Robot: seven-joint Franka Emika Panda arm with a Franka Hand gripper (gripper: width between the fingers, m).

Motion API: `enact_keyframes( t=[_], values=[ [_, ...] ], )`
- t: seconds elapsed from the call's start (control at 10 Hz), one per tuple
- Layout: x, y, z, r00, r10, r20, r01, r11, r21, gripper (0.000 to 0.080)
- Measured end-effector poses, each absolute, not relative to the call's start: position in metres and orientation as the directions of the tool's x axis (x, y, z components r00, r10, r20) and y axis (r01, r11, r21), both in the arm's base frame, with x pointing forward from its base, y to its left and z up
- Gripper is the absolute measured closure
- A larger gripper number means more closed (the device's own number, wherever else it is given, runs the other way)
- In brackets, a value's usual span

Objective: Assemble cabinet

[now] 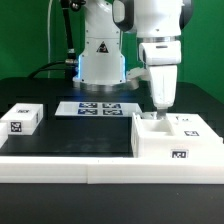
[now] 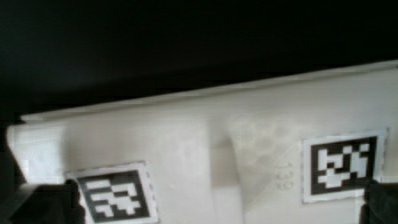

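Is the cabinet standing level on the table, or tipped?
Level: in the exterior view the cabinet sits flat on the table, its edges horizontal.

A: Position of the cabinet (image 1: 178, 140)?
B: On the desk (image 1: 70, 135), front, at the exterior view's right.
A: Above it?
B: The pincer (image 1: 160, 103), over the rear corner nearer the exterior view's left; contact impossible to tell.
A: Elsewhere?
B: At the exterior view's left, a small block (image 1: 22, 119), well apart from the cabinet. Between them, further back, the marker board (image 1: 98, 108); behind that, the arm base (image 1: 100, 62). Across the desk, short of its near edge, a barrier (image 1: 60, 172).
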State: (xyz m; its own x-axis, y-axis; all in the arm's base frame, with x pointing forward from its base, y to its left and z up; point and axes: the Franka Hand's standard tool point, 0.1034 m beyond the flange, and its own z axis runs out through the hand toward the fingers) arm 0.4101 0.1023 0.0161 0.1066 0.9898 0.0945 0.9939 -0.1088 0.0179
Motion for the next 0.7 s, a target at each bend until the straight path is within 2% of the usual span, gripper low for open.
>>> enact_keyframes(
  t=[0.1, 0.2, 0.4, 0.5, 0.6, 0.7],
  values=[
    [0.4100, 0.1020, 0.0158, 0.108, 0.990, 0.094, 0.994, -0.110, 0.017, 0.0122],
    [0.4095, 0.1020, 0.0151, 0.108, 0.990, 0.095, 0.994, -0.110, 0.016, 0.0122],
    [0.4059, 0.1026, 0.0100, 0.110, 0.989, 0.096, 0.994, -0.111, 0.005, 0.0397],
    [0.4057, 0.1029, 0.0088, 0.111, 0.989, 0.097, 0.994, -0.112, 0.005, 0.0575],
    [0.4056, 0.1029, 0.0087, 0.111, 0.989, 0.097, 0.994, -0.112, 0.005, 0.0575],
    [0.4056, 0.1029, 0.0088, 0.111, 0.989, 0.097, 0.994, -0.112, 0.005, 0.0731]
  ],
)
